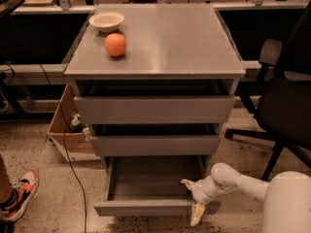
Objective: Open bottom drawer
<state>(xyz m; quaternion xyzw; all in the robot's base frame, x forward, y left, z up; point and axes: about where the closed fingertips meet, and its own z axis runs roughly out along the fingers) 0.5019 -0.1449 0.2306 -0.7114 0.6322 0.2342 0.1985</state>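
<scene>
The bottom drawer (146,207) of the grey three-drawer cabinet stands pulled out toward me, its shallow grey tray interior (153,177) showing empty. Its flat front sits low near the floor. My gripper (193,199) is at the drawer's right front corner, on the end of my white arm coming in from the lower right. One cream finger (187,183) lies inside the tray behind the front panel, the other (197,214) hangs outside in front of it, so the fingers straddle the front.
The middle drawer (155,144) and top drawer (153,109) are closed. A white bowl (107,21) and an orange (115,44) sit on the cabinet top. A black office chair (286,101) stands right. A cardboard box (68,137), a cable and a person's shoe (18,195) lie left.
</scene>
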